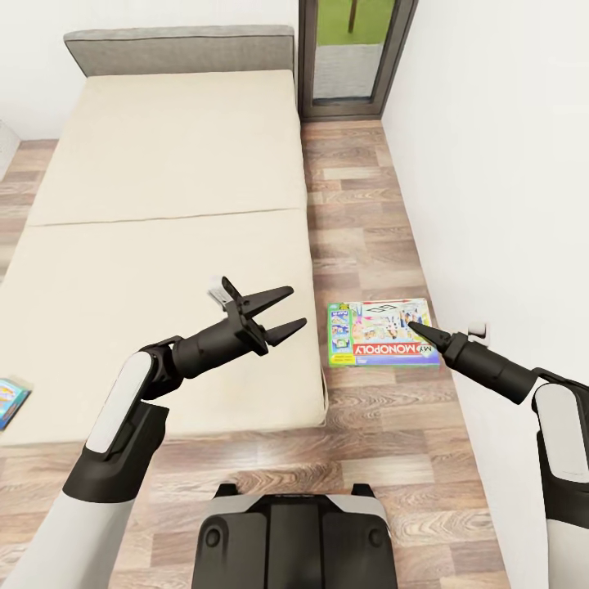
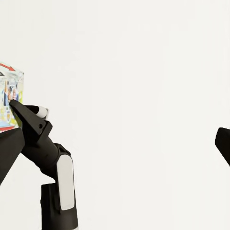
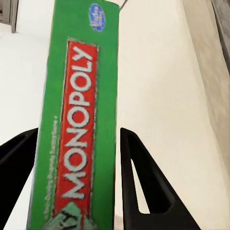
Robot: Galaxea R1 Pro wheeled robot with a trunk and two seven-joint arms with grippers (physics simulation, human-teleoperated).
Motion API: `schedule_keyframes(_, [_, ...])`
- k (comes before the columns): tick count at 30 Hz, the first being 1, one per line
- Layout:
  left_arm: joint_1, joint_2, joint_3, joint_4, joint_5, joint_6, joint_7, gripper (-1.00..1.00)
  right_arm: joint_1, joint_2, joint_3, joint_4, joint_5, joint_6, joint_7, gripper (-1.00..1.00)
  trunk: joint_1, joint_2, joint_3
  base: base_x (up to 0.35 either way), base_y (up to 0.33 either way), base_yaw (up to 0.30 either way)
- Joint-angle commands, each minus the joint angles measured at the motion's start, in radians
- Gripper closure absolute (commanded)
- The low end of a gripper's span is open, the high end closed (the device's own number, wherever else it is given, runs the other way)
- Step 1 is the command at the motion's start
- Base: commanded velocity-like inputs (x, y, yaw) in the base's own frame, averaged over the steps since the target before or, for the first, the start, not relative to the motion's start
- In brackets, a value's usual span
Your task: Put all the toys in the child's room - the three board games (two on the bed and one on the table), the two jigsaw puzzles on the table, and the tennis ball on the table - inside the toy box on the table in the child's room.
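Observation:
The green-edged Monopoly board game [image 1: 378, 334] hangs level above the wood floor between the bed [image 1: 164, 204] and the right wall. My right gripper [image 1: 415, 329] is shut on its near right edge. In the right wrist view the box's green Monopoly side [image 3: 76, 120] sits between the two black fingers [image 3: 143, 182]. My left gripper [image 1: 296, 308] is open and holds nothing, hovering over the bed's front right part. A smaller blue board game [image 1: 10, 401] lies on the bed at the view's left edge, partly cut off. In the left wrist view the right arm [image 2: 52, 163] and the box [image 2: 9, 98] stand against the white wall.
The beige bed has a grey headboard [image 1: 180, 49] at the far end. A glass door [image 1: 356, 57] stands at the back right. A white wall [image 1: 507, 164] runs close along the right, leaving a narrow strip of floor [image 1: 360, 213]. My base [image 1: 294, 532] is just below.

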Motion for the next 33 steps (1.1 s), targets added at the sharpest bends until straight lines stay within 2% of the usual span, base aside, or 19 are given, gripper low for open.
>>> schedule_keyframes(1, [-0.001,0.001,-0.001,0.000,-0.002,0.001,-0.004,-1.00,-0.001,0.000,-0.001,0.000,0.006,0.005,0.007,1.00,0.001,-0.001,0.001,0.000,0.000,0.000])
schedule_keyframes(33, [-0.004,0.001,-0.004,0.000,-0.004,0.001,0.017,-1.00,-0.001,0.002,0.003,0.001,0.011,0.003,0.006,1.00,0.001,-0.001,0.053,0.000,0.000,0.000])
